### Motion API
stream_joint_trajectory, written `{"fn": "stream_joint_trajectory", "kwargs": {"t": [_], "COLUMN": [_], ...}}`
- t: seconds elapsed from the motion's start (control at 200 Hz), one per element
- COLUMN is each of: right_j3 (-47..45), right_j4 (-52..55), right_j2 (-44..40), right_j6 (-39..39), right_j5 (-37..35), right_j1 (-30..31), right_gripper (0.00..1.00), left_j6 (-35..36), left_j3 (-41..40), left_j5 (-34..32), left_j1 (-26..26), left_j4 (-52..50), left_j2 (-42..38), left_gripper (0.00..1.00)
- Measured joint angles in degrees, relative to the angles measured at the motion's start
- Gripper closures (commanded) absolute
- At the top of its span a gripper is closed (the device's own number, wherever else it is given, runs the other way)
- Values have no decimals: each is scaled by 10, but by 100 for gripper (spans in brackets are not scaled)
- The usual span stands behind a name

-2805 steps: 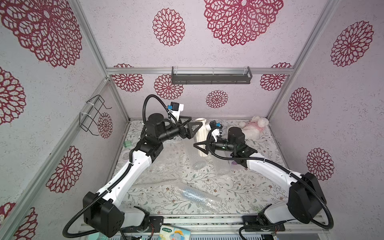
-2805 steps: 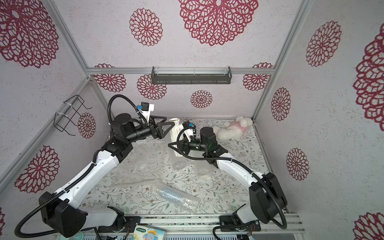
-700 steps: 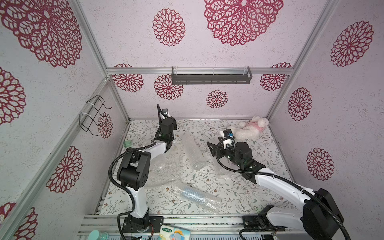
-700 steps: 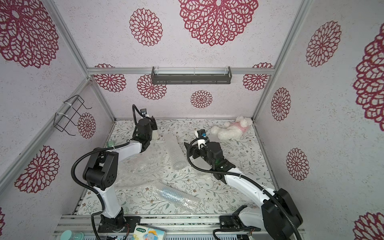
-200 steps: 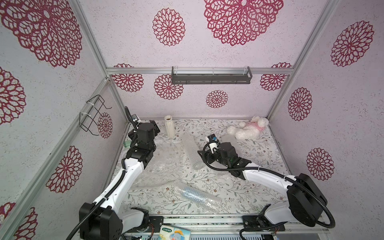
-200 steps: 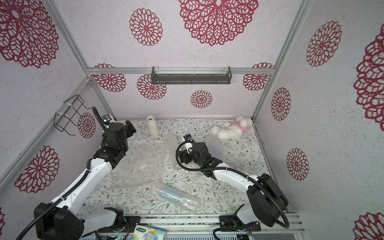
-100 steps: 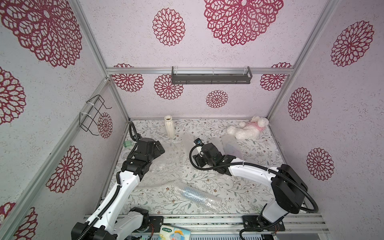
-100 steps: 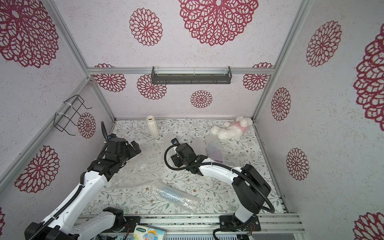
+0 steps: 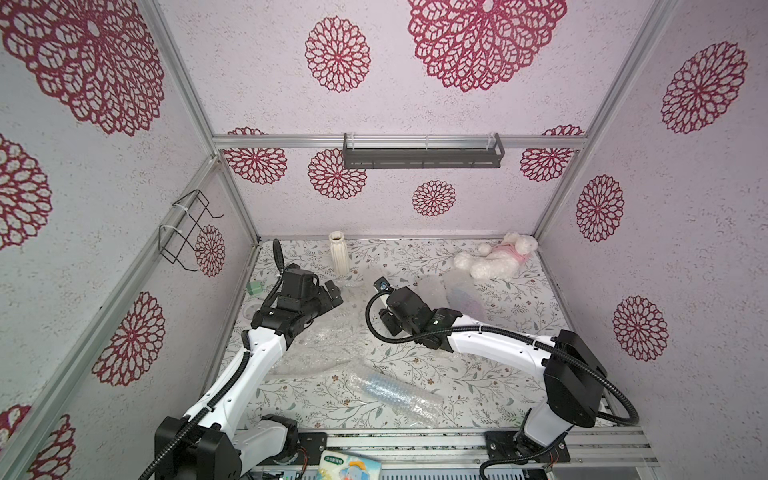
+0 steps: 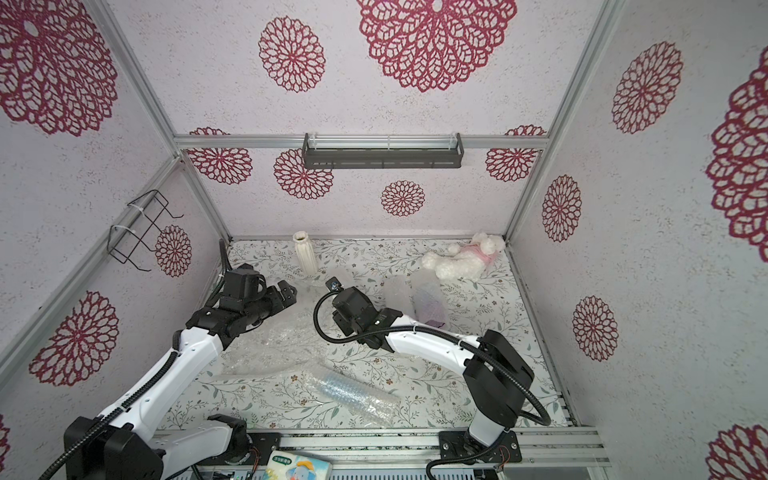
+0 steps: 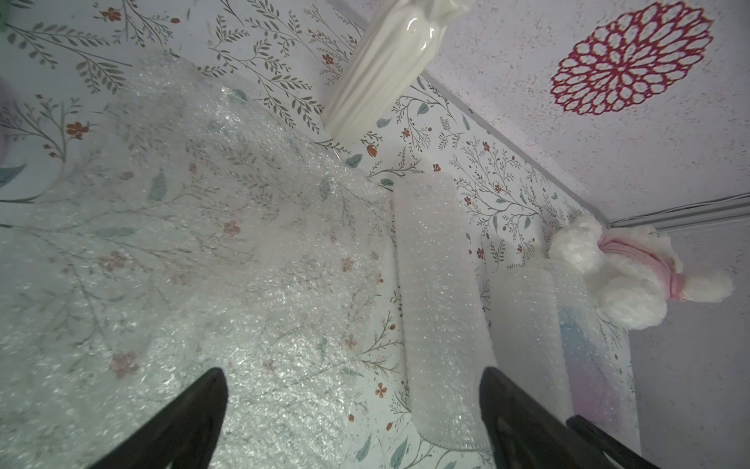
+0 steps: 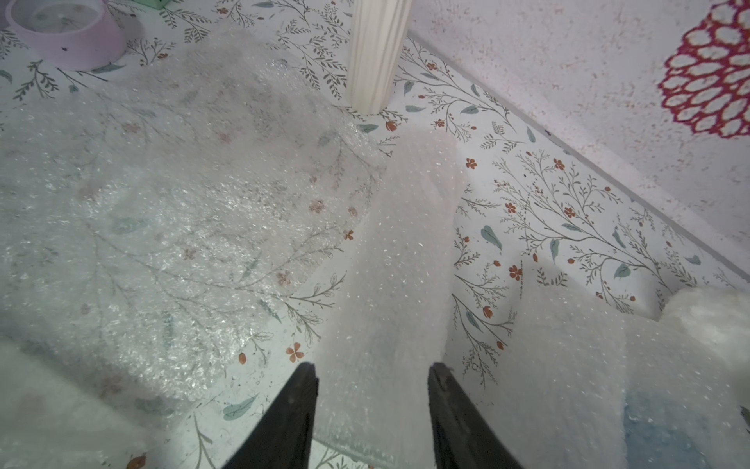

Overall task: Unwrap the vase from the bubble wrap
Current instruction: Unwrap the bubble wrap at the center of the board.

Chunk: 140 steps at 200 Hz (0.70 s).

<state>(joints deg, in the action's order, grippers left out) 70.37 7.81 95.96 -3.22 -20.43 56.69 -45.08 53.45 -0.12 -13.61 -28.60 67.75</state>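
Cream vase (image 9: 339,257) stands bare, parked clear at the table's (image 9: 498,374) far edge; left jaws gape, right jaws hover above the next bubble wrap roll (image 12: 389,264), still empty.

Readable text: none to call anywhere.
Colourful packet (image 9: 350,466), well in front of the left gripper (image 9: 332,296): printed label, too small to read.

Bubble wrap (image 9: 328,332) blankets mid-table; vase (image 9: 339,257) and plush toy (image 9: 494,262) block the back.

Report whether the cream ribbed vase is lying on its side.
No, the cream ribbed vase stands upright on its base.
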Motion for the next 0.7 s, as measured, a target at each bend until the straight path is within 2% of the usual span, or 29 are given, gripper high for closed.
{"fn": "stream_joint_trajectory", "kwargs": {"t": [0.29, 0.36, 0.43, 0.51, 0.645, 0.7], "right_j3": [17, 22, 25, 27, 38, 44], "right_j4": [21, 26, 27, 27, 25, 21], "right_j2": [67, 77, 84, 88, 96, 101], "right_j6": [21, 23, 23, 24, 26, 24], "right_j5": [-8, -10, -17, -28, -41, -45], "right_j1": [7, 7, 8, 9, 9, 9], "right_gripper": [56, 62, 63, 71, 100, 100], "left_j6": [-54, -62, -68, -72, -75, -75], "left_j3": [-14, -18, -19, -19, -19, -19], "left_j5": [57, 66, 74, 78, 83, 84], "left_j1": [0, 0, 0, 0, 0, 0], "left_j4": [24, 28, 31, 37, 42, 44], "left_j2": [25, 27, 30, 32, 35, 35], "left_gripper": [3, 3, 3, 3, 3, 3]}}
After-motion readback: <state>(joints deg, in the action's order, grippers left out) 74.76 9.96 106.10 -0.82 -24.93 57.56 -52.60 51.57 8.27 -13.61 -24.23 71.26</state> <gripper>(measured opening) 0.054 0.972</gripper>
